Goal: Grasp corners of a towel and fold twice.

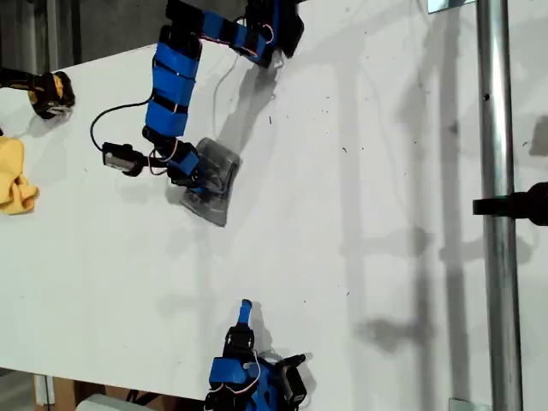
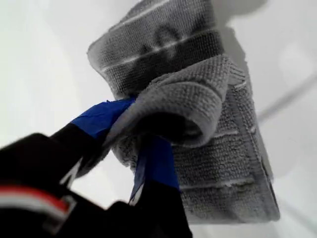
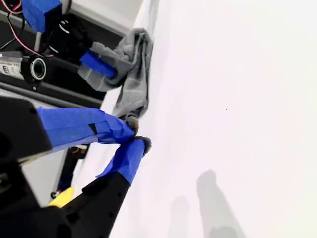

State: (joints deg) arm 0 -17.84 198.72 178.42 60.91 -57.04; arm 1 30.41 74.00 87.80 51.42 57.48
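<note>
The towel [image 1: 212,187], grey with thin pale stripes, lies folded into a small bundle on the white table, left of centre in the exterior view. My first gripper [image 1: 193,174] is shut on a rolled fold at the bundle's edge. In the first wrist view that grey fold of the towel [image 2: 198,94] bulges between the blue-taped fingers [image 2: 156,161] of my first gripper [image 2: 141,134]. I cannot tell whether the pinched part is one of the corners. My second gripper [image 3: 137,135] is shut on nothing. It rests near the table's front edge [image 1: 246,310], well apart from the towel [image 3: 134,74].
A yellow cloth [image 1: 15,175] lies at the exterior view's left edge, with a black and yellow object [image 1: 51,92] behind it. A metal pole [image 1: 497,214] with a black clamp [image 1: 514,205] runs down the exterior view's right side.
</note>
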